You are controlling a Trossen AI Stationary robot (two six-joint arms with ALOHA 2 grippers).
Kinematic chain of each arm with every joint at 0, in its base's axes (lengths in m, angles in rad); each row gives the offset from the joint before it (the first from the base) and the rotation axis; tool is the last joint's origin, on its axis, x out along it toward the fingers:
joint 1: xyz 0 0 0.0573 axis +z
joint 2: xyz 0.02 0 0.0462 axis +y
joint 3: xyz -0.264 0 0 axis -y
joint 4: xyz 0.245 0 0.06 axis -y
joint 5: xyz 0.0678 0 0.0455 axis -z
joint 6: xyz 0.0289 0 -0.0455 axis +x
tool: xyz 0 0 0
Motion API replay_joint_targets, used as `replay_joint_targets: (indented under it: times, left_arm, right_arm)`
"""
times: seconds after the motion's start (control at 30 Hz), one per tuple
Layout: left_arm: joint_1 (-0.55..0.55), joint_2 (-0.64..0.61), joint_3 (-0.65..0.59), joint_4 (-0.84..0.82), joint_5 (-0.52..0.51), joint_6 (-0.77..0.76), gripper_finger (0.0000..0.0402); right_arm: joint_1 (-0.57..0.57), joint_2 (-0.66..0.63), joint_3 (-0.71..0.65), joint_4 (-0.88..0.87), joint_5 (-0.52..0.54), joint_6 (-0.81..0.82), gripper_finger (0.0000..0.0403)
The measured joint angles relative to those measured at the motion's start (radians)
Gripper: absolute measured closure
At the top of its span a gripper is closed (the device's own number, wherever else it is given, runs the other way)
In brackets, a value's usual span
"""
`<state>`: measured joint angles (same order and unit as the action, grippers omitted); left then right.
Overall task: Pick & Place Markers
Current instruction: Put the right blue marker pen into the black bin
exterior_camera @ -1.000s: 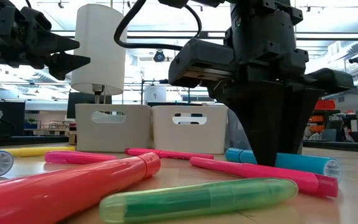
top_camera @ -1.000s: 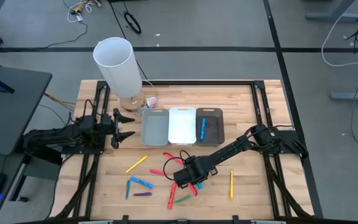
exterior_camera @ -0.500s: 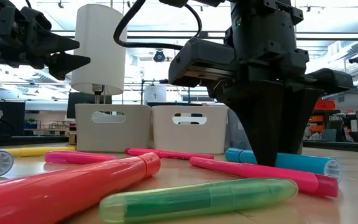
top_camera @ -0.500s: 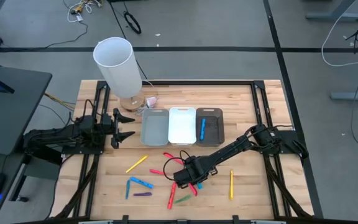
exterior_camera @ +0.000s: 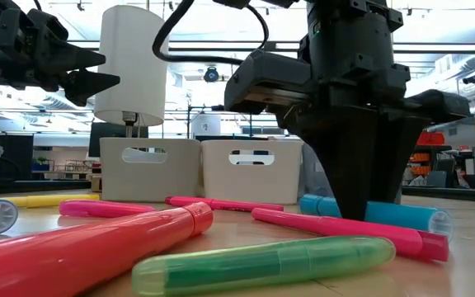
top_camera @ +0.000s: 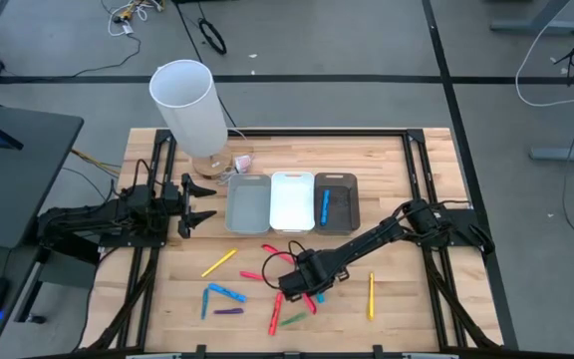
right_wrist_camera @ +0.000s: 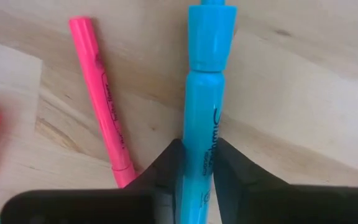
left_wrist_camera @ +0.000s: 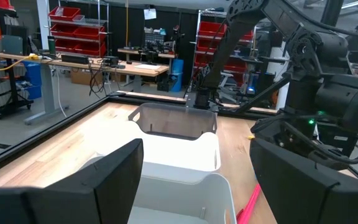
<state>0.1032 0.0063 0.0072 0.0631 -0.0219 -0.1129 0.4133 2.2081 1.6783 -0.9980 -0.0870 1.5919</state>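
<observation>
Several markers lie scattered on the wooden table: pink (top_camera: 267, 249), yellow (top_camera: 219, 262), blue (top_camera: 225, 292), purple (top_camera: 229, 311), red (top_camera: 273, 317), green (top_camera: 293, 319). My right gripper (top_camera: 299, 289) points down at the table's near middle, shut on a blue marker (right_wrist_camera: 201, 93) that lies flat beside a pink marker (right_wrist_camera: 101, 99). In the low view this blue marker (exterior_camera: 394, 217) shows behind the fingers (exterior_camera: 355, 186). My left gripper (top_camera: 202, 202) waits open and level at the table's left, facing the bins. My right gripper pinches the blue marker's barrel (right_wrist_camera: 199, 146) behind its cap between the two fingers (right_wrist_camera: 168, 165), which come from above and lie across the marker. The marker lies flat on the table top.
Three bins stand in a row at the table's middle: grey (top_camera: 248, 202), white (top_camera: 291, 200) and dark (top_camera: 339, 189), the dark one holding a blue marker (top_camera: 324, 206). A tall white cylinder (top_camera: 182, 105) stands at the far left. A yellow marker (top_camera: 372, 295) lies to the right.
</observation>
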Motion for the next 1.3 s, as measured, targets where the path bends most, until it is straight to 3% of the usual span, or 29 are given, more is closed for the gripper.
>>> replay_joint_targets:
  times: [0.9, 1.3]
  left_arm:
    - [0.000, 0.000, 0.000, 0.000, 0.000, 0.000, 0.0099]
    - [0.000, 0.000, 0.000, 0.000, 0.000, 0.000, 0.0099]
  right_arm:
    - [0.007, -0.320, 0.003, -0.151, -0.010, 0.033, 0.0344]
    - [0.006, -0.330, 0.187, -0.299, 0.019, 0.097, 0.0344]
